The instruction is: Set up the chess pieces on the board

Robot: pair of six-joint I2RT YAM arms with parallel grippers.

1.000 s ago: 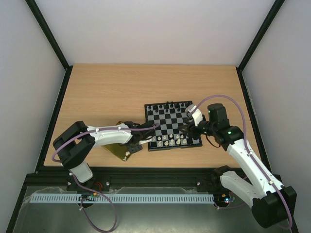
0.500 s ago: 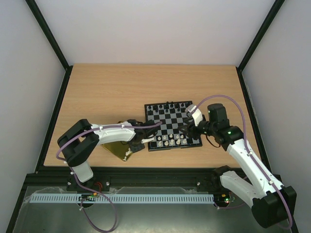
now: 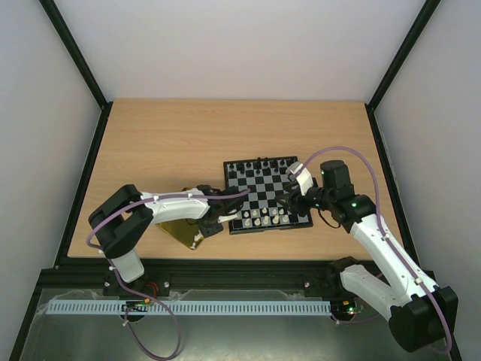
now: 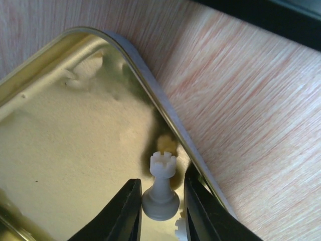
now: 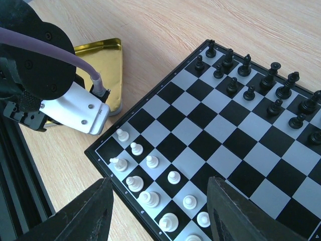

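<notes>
Left gripper (image 4: pixel 161 201) sat low in the gold tray (image 4: pixel 60 130), near the front edge, left of centre. Its jaws bracketed an upright white rook (image 4: pixel 163 173) by the rim; could not tell if clenched. Right gripper (image 5: pixel 160 201) was released and empty over the board (image 5: pixel 220 125), probably keeping clear. White chess pieces (image 5: pixel 150 161) stood in its front rows.

Matt cream plastic rook (image 4: pixel 161 188) in glossy gold metal tray (image 4: pixel 60 150).

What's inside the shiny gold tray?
A white rook stands between the fingers of the left end effector, another white piece peeking out below, mostly hidden by them.
</notes>
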